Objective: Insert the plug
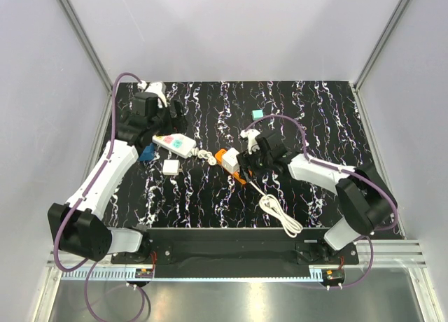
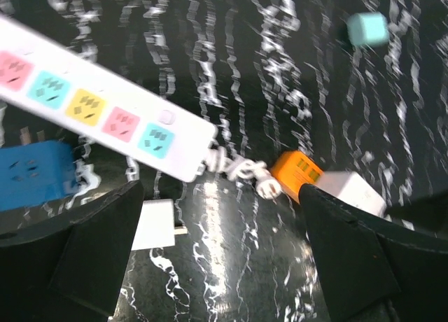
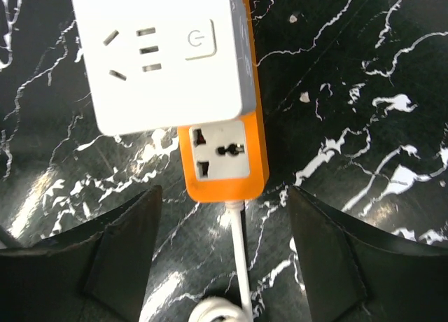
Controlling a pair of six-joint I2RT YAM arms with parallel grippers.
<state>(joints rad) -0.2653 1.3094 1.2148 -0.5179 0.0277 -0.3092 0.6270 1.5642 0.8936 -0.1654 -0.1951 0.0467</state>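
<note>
Jaws of the right gripper (image 3: 224, 224) are standing wide open and gripping nothing, flanking the near end of the orange plastic power strip (image 3: 222, 161) without touching it. Nearest the arm bases, the top view is showing a coiled white cable (image 1: 280, 210) lying on the black, white-veined marble-pattern table (image 1: 315, 119) and running up to that strip. Only the right wrist view is revealing detail here: one grey socket face of the strip is lying bare, and just beyond it the white cube-shaped plastic plug block (image 3: 164, 52) is sitting on top of the strip, covering its far part, with slot holes and a power button facing up. Whether its pins are fully seated cannot be told.

Jaws of the left gripper (image 2: 220, 217) are likewise gaping, holding nothing. Its wrist view is showing a small flat white square block (image 2: 155, 224) lying on the table between them. Beyond that block, a long white strip with pink, teal and yellow sockets (image 2: 105, 112) is slanting across. A blue plastic cube (image 2: 31, 171) is sitting just beside this strip. Farthest off, well apart from everything, a tiny teal cube (image 1: 257, 115) is resting on the table
</note>
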